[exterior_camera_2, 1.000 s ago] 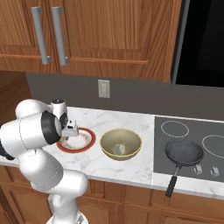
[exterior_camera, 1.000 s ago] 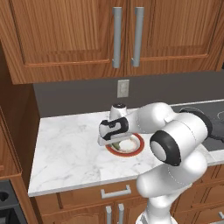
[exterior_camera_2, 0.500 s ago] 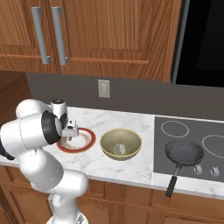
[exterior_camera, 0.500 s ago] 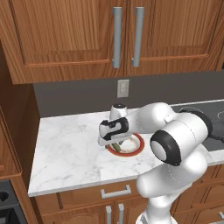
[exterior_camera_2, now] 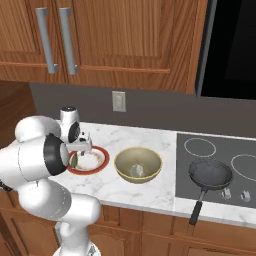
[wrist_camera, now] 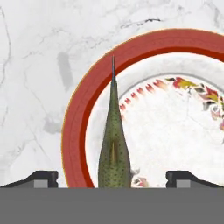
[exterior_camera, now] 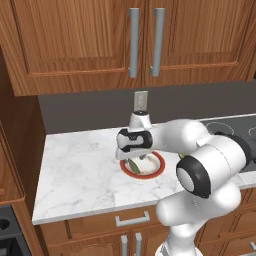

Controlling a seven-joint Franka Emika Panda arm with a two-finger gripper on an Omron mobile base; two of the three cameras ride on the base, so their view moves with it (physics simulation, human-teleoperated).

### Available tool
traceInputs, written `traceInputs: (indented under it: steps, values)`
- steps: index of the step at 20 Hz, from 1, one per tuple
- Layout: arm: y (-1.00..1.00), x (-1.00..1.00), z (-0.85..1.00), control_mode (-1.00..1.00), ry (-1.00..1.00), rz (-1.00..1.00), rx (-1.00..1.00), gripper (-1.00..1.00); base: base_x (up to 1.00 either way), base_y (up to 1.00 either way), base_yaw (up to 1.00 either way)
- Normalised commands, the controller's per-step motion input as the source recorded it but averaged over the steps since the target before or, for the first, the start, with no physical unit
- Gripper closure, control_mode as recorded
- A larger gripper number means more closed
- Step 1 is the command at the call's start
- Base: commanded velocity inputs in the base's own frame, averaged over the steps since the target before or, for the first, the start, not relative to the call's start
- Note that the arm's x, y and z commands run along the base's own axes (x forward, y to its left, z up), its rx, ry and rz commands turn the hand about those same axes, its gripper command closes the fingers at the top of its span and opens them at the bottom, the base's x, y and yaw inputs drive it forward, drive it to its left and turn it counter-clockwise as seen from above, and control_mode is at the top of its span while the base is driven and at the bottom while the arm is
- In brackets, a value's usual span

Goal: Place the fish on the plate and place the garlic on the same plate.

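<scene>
My gripper [wrist_camera: 112, 177] hung low over the plate [wrist_camera: 144, 41], fingers [wrist_camera: 41, 177] spread wide apart and clasping nothing. The fish [wrist_camera: 113, 144] lay between them on the plate, along the inner edge of the red rim, its thin tail pointing away from me and reaching onto the rim; the thick end ran under the bottom of the hand view. I could not tell whether a finger touched it. A painted pattern marked the plate's white centre. From the left base camera the plate [exterior_camera: 156, 168] sat on the marble counter [exterior_camera: 80, 170] below the wall outlet [exterior_camera: 140, 100], with my hand [exterior_camera: 134, 145] over its far-left part and a sliver of the fish [exterior_camera: 133, 165] visible beneath. From the right base camera the plate [exterior_camera_2: 99, 161] lay just left of the bowl [exterior_camera_2: 138, 164], near but not touching it; a small pale lump sat inside that bowl, too small to identify. The pan [exterior_camera_2: 210, 174] rested on the stove [exterior_camera_2: 220, 165], well apart from the plate, on the bowl's far side. The garlic I could not pick out with certainty.
</scene>
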Motion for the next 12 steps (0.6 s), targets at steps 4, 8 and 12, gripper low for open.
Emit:
traceInputs:
  steps: [4, 8, 12]
  values:
    - [-0.31, -0.05, 0.50, -1.00, 0.00, 0.00, 0.00, -1.00, 0.00, 0.00, 0.00]
    - [-0.33, -0.03, 0.46, -1.00, 0.00, 0.00, 0.00, -1.00, 0.00, 0.00, 0.00]
    - [-0.32, -0.03, 0.41, -1.00, 0.02, 0.00, 0.00, -1.00, 0.00, 0.00, 0.00]
